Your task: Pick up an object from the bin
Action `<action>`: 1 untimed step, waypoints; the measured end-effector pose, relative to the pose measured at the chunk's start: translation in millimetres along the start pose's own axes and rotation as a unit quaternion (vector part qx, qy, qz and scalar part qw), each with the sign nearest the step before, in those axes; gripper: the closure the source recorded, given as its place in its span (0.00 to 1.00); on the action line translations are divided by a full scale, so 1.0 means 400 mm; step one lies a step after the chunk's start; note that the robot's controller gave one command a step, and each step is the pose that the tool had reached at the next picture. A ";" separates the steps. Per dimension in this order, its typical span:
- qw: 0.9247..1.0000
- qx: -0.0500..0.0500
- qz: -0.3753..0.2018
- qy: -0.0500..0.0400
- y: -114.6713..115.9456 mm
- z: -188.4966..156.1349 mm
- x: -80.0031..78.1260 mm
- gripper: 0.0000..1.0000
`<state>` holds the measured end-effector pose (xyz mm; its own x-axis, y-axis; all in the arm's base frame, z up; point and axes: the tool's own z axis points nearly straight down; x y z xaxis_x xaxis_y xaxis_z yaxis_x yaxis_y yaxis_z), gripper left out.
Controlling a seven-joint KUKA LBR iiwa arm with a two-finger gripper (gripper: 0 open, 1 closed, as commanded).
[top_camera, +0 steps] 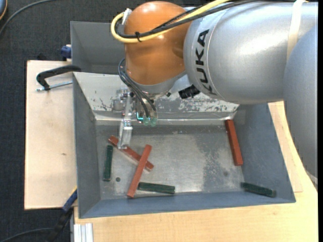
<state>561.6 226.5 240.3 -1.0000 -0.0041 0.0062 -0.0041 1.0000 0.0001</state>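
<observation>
gripper [125, 135]: low over the floor of the bin [83, 150], at about 10 o'clock from the floor's centre. i cannot tell how its jaws stand, because the orange cover [151, 44] and wrist parts mask them from above. i see nothing held.

short red stick [130, 153]: the likely target. it lies directly under the gripper and runs from 10 toward 4 o'clock. its 10 o'clock end is at the gripper's tip, though whether they touch i cannot tell.

long red stick [139, 173]: crosses the short one near its 4 o'clock end. which one lies on top i cannot tell.

left green stick [107, 163]: just beside the cross, at 9 o'clock. front green stick [156, 188]: at 6 o'clock, near the long stick's foot. right red stick [233, 142] and corner green stick [258, 189]: well apart, at 3 and 4 o'clock.

step, as i judge it: final approach over the short stick's free end, grasp not yet made. the next move calls for jaws set across the stick's width, a firm close, then a straight lift, and i would watch that the crossing stick is not dragged along.
</observation>
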 end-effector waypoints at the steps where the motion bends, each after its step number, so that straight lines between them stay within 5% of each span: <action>1: 0.997 -0.001 0.071 -0.002 -0.076 0.433 0.121 0.00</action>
<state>512.3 196.1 67.5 -0.9904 0.1381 0.0017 0.1381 0.9904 0.0008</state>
